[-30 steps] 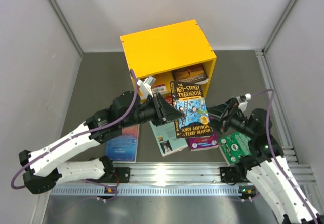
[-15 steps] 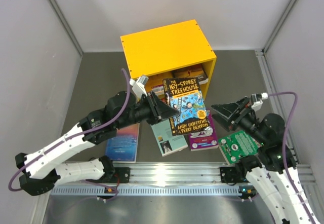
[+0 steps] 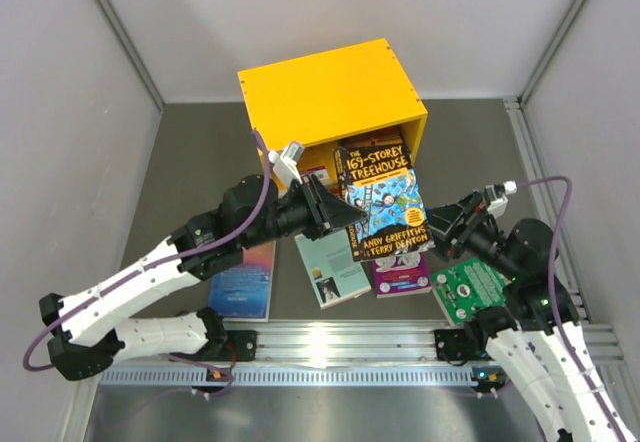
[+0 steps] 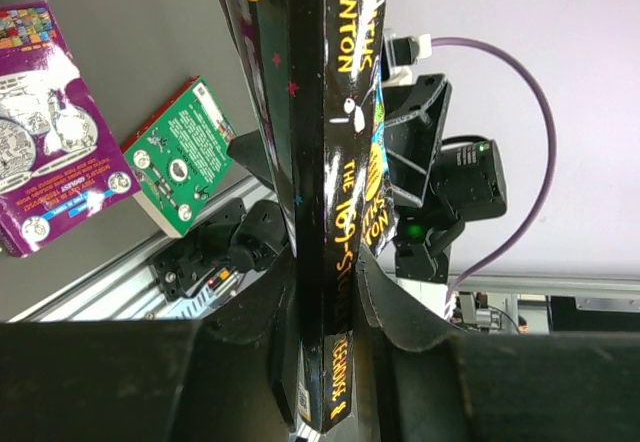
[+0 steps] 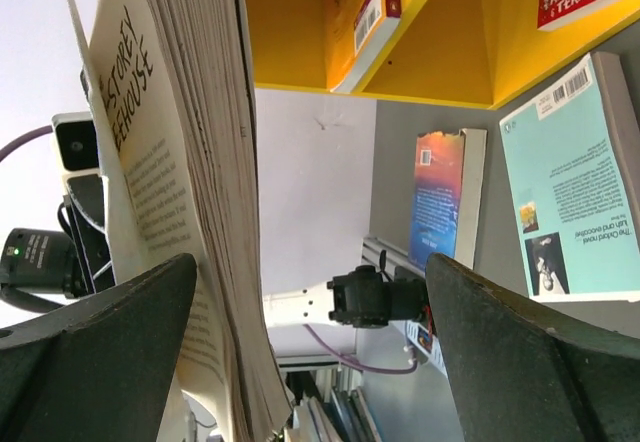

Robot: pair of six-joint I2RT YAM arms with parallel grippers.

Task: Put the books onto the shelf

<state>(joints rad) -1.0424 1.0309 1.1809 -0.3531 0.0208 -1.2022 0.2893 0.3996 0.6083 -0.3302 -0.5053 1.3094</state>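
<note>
I am partway through shelving one book. My left hand is clamped tight on the spine end of the black Treehouse paperback and holds it up off the table. Its cover faces the overhead camera and its far end is right at the open front of the yellow shelf. My right hand is spread wide and grips nothing. Its wrist camera shows the book's page edge standing between its fingers, close to one of them. Whether it touches I cannot tell.

Some books already sit inside the shelf. On the table in front lie a teal book, a purple one, a green one and a blue one farther left.

As I judge it, the next move is to close the right hand on the held book's page edge, then open the left. The right hand can steady the loose pages. The tilt needs care, since a corner could catch the shelf's edge or knock the books already inside.
</note>
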